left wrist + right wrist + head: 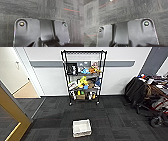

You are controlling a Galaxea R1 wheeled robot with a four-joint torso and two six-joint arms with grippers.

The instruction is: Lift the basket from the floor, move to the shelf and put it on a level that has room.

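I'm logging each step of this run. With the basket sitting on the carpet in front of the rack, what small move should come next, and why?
Probably move forward toward the basket. It sits on the floor a little way in front of the robot, well short of the shelf, and nothing touches it yet.

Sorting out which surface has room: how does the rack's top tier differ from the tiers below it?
The level on top of the shelf looks bare, while the lower tiers are crowded with toys and boxes. The top shows plain wall behind it; the lower ones hide it with clutter. All hang between the same black posts.
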